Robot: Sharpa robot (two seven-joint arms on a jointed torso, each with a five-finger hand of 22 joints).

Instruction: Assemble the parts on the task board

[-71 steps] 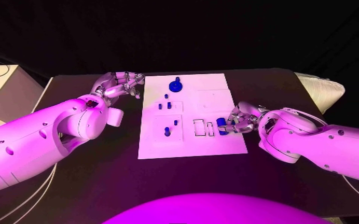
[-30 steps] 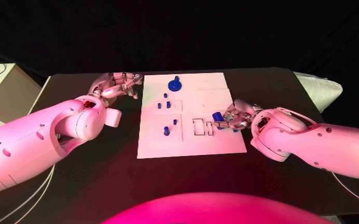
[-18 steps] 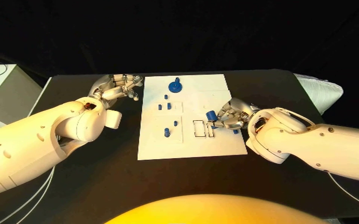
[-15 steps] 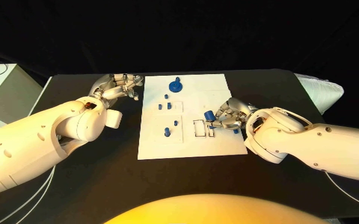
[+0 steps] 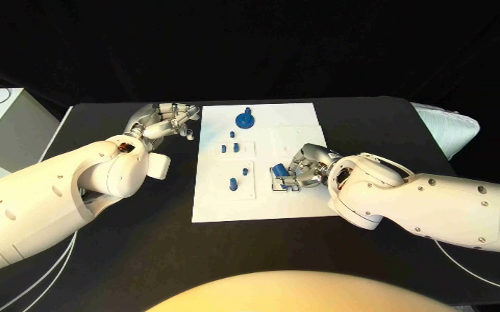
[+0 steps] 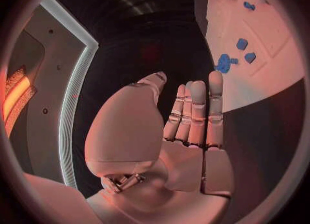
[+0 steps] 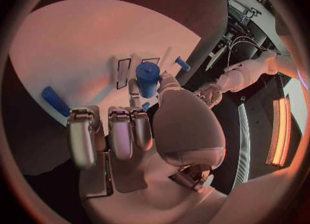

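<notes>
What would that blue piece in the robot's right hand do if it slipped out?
The blue piece looks like a short round cylinder, so it would probably roll on the flat task board. It seems rigid, and likely light, as the right hand holds it with fingertips.

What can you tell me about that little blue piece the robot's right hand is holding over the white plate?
The blue piece is a short, stubby cylinder, plain and matte like plastic. The right hand pinches it between fingertips, the other fingers curled in toward the palm. In the head view it hangs close over the task board, by the small rectangular outlined slots near the board's middle. Whether its lower end touches the board cannot be told. Only the hand's fingers visibly touch it.
</notes>
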